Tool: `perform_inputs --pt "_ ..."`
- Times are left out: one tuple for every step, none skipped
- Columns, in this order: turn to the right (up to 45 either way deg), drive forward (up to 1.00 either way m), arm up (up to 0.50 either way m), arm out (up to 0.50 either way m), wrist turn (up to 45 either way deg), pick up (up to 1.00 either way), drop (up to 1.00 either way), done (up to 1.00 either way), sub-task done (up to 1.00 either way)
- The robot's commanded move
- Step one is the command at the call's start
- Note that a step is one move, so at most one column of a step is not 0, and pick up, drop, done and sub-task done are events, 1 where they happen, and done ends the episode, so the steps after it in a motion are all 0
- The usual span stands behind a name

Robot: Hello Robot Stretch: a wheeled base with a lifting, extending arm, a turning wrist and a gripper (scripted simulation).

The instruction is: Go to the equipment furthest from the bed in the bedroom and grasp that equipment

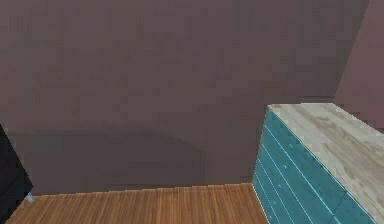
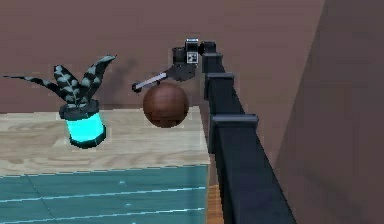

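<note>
A brown ball (image 2: 165, 104) shows right of the plant (image 2: 80, 100), at the far edge of the dresser's surface (image 2: 140, 145). The fingers (image 2: 150, 80) are just above the ball; I cannot tell whether they hold it.

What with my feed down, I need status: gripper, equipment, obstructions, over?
Gripper at the brown ball; hold cannot be told. Ball at edge of dresser top. Potted plant apart, toward view's left.
</note>
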Motion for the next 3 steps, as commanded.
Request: perform_inputs --pt "0.0 0.0 0.0 0.0 18.0 0.0 0.0 0.0 0.0" --pt "0.0 0.0 -0.16 0.0 0.0 0.0 0.0 0.0 0.0" --pt "0.0 0.0 0.0 0.0 0.0 1.0 0.0 0.0 0.0"
